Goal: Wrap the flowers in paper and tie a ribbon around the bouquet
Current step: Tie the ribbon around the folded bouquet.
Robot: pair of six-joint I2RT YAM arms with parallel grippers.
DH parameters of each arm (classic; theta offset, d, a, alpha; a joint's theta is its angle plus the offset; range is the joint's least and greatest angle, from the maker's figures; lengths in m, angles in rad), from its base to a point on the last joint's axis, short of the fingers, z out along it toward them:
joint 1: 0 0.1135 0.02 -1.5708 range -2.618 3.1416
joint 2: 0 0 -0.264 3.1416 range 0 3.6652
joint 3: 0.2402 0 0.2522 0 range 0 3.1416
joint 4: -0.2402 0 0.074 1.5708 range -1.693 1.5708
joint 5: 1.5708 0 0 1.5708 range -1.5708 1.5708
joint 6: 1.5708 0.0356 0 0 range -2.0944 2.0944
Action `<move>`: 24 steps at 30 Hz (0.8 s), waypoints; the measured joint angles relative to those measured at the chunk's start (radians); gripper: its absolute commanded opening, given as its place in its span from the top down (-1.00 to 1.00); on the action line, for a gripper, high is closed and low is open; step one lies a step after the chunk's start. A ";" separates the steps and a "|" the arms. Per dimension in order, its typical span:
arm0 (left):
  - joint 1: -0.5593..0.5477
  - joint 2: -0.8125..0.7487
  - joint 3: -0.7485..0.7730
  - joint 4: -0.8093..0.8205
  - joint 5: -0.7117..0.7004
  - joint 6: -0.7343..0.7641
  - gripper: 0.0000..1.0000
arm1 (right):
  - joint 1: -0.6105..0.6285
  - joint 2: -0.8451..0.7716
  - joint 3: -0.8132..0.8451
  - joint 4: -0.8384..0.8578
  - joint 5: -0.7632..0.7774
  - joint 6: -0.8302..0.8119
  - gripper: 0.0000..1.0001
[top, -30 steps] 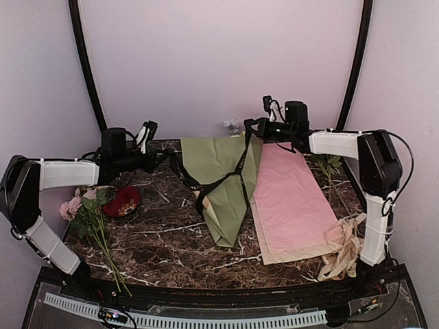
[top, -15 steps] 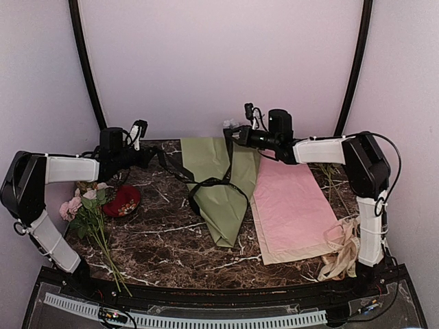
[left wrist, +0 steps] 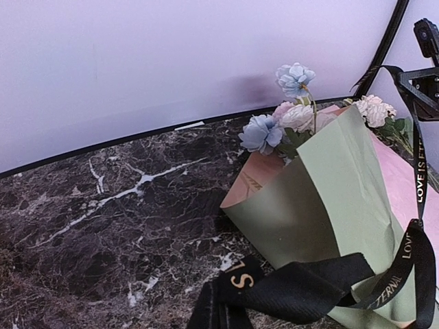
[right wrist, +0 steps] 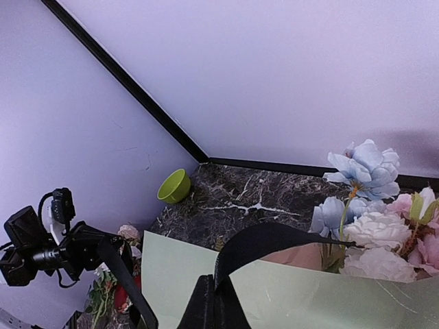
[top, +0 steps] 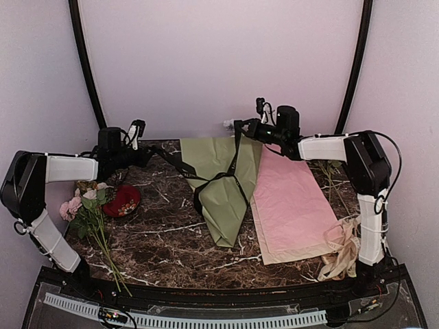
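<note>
**Jaws pinched shut on both ends of the black ribbon**

Both pairs of jaws are closed tight, each on one end of the ribbon (left wrist: 309, 288). The left gripper (top: 149, 156) holds its end over the far left of the marble table (top: 164, 240). The right gripper (top: 239, 126) holds its end higher, above the wide end of the bouquet (top: 223, 205).

Nearest the arm bases, a cream-beige ribbon (top: 343, 250) lies heaped at the right edge. Pink-and-white blossoms (top: 82, 205) lie at the left, their thin stems pointing to the near edge. Just right of them sits a red bowl (top: 123, 201). A pink sheet (top: 291, 199) rests on a tan kraft sheet (top: 266, 255) directly right of the bouquet. The right wrist view shows a lime-green bowl (right wrist: 173, 186) in the far left corner.

The bouquet lies mid-table, tip toward the near edge and mouth toward the back wall. Its sage-green paper (left wrist: 336, 199) is matte and creased, rolled into a cone. The ribbon, with pale lettering, crosses the waist in a loop that stands off the paper on the left, and both tails rise to the grippers. Pale blue and cream-white flowers (left wrist: 296, 118) stick out of the far mouth.
</note>
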 measured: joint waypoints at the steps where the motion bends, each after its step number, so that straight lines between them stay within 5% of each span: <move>1: 0.000 0.000 0.000 0.001 0.013 -0.001 1.00 | 0.004 0.000 0.000 0.003 0.000 0.001 1.00; 24: -0.137 0.092 0.064 -0.002 0.089 -0.016 1.00 | 0.182 0.042 0.330 -0.066 -0.131 -0.154 1.00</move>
